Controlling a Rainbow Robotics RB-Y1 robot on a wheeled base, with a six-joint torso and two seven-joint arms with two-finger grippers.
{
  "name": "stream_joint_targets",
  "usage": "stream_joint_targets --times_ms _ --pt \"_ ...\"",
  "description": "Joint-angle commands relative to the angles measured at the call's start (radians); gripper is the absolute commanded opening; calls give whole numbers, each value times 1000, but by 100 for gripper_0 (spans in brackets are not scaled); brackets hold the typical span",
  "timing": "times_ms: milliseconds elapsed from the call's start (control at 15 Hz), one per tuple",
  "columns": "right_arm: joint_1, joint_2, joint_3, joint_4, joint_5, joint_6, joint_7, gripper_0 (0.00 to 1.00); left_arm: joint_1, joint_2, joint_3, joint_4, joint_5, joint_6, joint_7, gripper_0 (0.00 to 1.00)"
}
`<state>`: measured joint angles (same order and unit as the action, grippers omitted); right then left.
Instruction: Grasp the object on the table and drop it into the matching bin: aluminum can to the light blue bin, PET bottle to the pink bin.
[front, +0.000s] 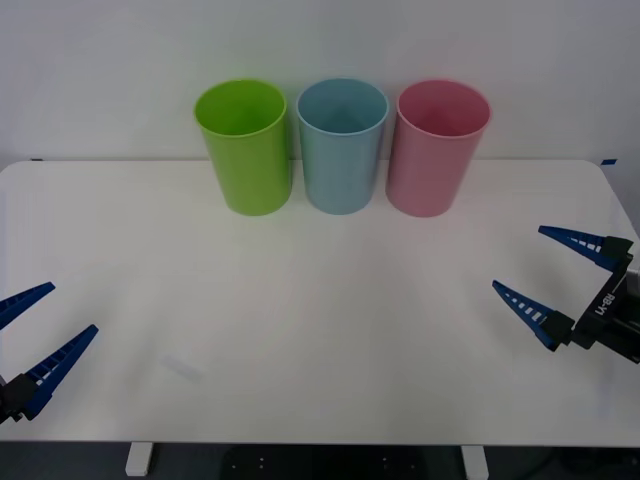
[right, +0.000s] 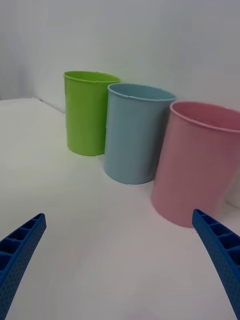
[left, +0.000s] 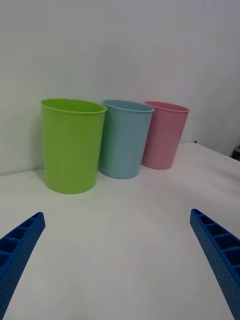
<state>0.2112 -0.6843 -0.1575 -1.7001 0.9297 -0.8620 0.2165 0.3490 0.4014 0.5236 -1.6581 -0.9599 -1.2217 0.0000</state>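
Observation:
The light blue bin (front: 341, 150) (right: 135, 140) (left: 122, 142) stands upright in the middle of a row at the back of the white table (front: 320, 330). The pink bin (front: 432, 155) (right: 200, 165) (left: 164, 135) stands just to its right. The object, whether aluminum can or PET bottle, is out of view. My left gripper (front: 73, 308) (left: 117, 214) hovers open over the table's front left corner with nothing between its fingers. Near the right edge my right gripper (front: 518, 257) (right: 119, 215) is open too and holds nothing. Both point toward the bins.
A lime green bin (front: 247, 150) (right: 87, 115) (left: 71, 147) stands left of the light blue one, the three bins nearly touching. A plain white wall rises right behind them. A wide stretch of bare tabletop lies between the grippers and the bins.

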Motion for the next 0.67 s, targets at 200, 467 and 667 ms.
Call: stream_joint_targets --times_ms 200,467,667 --pt "106 14 -51 -27 -8 -46 4 100 0 0 0 0 0 0 0 100" --pt "151 25 -62 -30 -8 -65 7 100 0 0 0 0 0 0 0 100" --pt "151 25 -62 -30 -8 -65 7 100 0 0 0 0 0 0 0 100"
